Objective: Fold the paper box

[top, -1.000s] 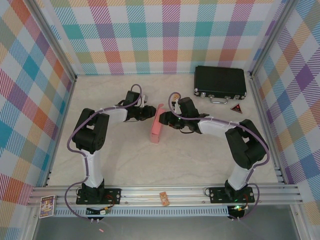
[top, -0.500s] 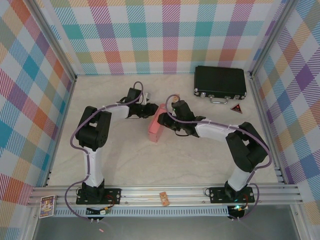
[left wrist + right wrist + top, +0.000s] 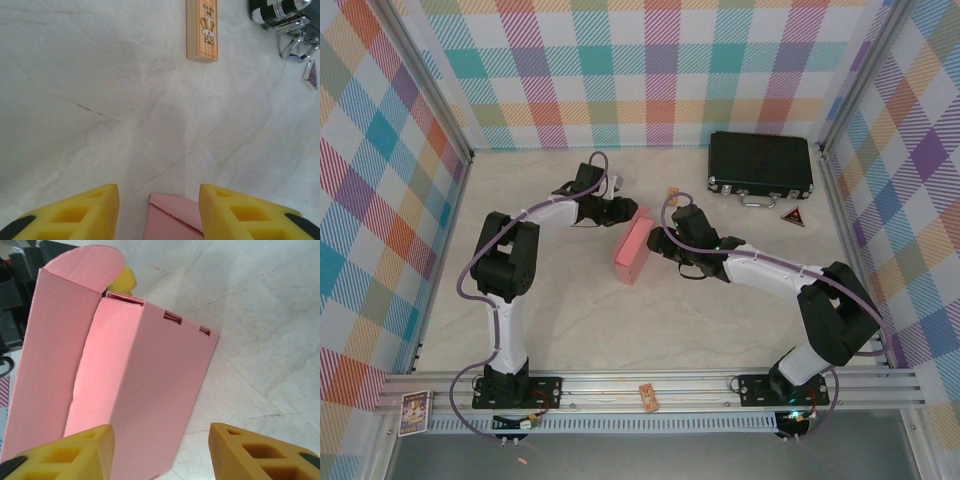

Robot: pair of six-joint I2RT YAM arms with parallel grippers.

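The pink paper box (image 3: 632, 250) stands on the pale table (image 3: 570, 320) near the middle of the top view, partly folded, with one rounded flap raised. The left gripper (image 3: 159, 194) sits at the box's upper end with its jaws apart and a pink corner between them. The right gripper (image 3: 161, 434) faces the box's long side, jaws apart and holding nothing. A wooden block (image 3: 672, 193) and a black case (image 3: 760, 165) lie toward the upper right.

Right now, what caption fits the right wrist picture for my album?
Open right gripper faces the partly folded paper box on the pale table.
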